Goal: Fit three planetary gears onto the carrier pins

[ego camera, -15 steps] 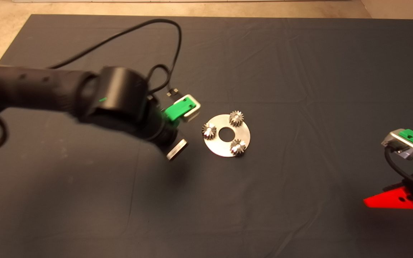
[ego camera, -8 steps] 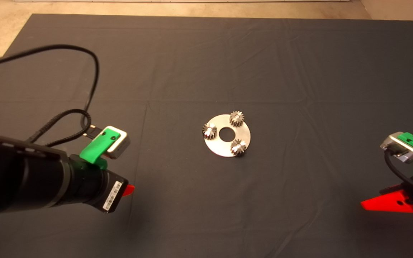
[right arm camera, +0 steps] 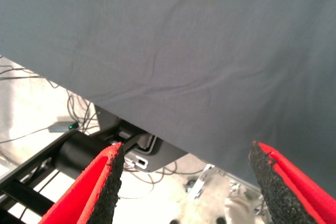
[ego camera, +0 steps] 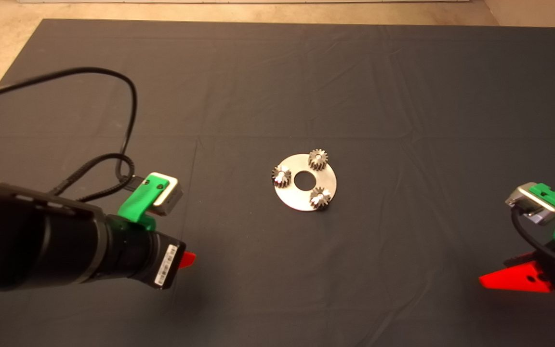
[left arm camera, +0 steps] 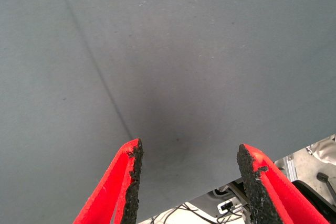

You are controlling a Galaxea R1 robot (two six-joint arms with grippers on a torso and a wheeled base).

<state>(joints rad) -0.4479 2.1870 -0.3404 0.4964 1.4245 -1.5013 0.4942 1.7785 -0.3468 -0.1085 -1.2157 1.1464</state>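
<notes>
A flat silver disc (ego camera: 325, 182) with a large centre hole lies mid-mat. Three small silver gears sit on its pins: one at the back (ego camera: 317, 159), one at the left (ego camera: 281, 176), one at the front (ego camera: 320, 196). The pin tops show as bright spots in the gears' centres. My left gripper (ego camera: 188, 259) is at the lower left, well away from the disc; in the left wrist view it (left arm camera: 189, 174) is open and empty over bare mat. My right gripper (ego camera: 511, 279) waits at the lower right edge; in the right wrist view it (right arm camera: 186, 174) is open and empty.
The dark mat (ego camera: 403, 96) covers the table, with creases across it. A black cable (ego camera: 128, 111) loops from the left arm over the mat's left part. Past the mat's edge, the right wrist view shows floor cables and a frame (right arm camera: 79, 150).
My left arm has pulled back from beside the disc to the lower left of the mat. The three gears stay on the disc. The right gripper has shifted only slightly.
</notes>
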